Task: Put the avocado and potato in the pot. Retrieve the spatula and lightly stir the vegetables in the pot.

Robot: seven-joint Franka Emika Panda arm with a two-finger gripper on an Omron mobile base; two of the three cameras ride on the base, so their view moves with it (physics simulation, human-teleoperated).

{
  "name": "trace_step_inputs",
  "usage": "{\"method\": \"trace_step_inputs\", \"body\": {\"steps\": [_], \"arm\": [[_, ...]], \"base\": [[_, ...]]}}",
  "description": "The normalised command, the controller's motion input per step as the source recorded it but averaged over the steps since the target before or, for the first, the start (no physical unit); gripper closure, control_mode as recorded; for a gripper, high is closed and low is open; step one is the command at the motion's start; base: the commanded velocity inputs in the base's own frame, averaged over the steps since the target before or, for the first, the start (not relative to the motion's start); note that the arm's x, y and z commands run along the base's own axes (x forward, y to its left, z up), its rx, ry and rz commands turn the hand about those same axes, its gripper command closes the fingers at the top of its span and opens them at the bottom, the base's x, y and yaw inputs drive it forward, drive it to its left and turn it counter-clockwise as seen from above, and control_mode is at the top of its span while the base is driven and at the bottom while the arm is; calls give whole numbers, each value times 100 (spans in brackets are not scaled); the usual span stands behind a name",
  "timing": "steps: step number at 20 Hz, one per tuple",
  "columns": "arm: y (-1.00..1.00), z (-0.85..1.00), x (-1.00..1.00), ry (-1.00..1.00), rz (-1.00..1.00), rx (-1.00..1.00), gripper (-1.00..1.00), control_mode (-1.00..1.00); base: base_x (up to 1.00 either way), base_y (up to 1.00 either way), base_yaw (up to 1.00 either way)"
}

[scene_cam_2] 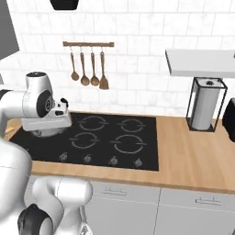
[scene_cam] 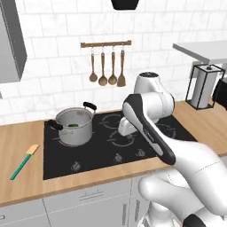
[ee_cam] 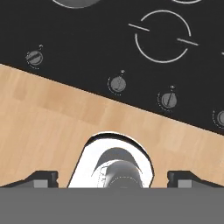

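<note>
The steel pot (scene_cam: pixel 74 128) with black side handles stands on the left burner of the cooktop. Inside it lies a dark green avocado (scene_cam: pixel 73 125); the potato is hidden from view. Left of the cooktop, the teal-handled spatula (scene_cam: pixel 24 162) lies flat on the wooden counter, its tan blade pointing away. My gripper (scene_cam: pixel 125 129) hangs over the front edge of the cooktop, to the right of the pot and apart from it. In the hand view the two fingertips (ee_cam: pixel 41 178) stand wide apart, so the gripper (ee_cam: pixel 113 179) is open with nothing between them.
A wall rail holds wooden spoons and a turner (scene_cam: pixel 106 68) above the cooktop (scene_cam_2: pixel 114 137). A paper towel holder (scene_cam_2: pixel 205 110) stands at the back right under a grey shelf. Knobs (ee_cam: pixel 117 84) line the cooktop's front edge beside a strip of wooden counter (ee_cam: pixel 52 118).
</note>
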Motion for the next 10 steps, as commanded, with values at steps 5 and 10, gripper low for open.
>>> {"method": "trace_step_inputs", "body": {"steps": [5, 10], "arm": [[0, 0, 0, 0, 0, 0, -100, 100], [0, 0, 0, 0, 0, 0, -100, 100]], "base": [[-80, 100, -12], [24, 84, -22]]}}
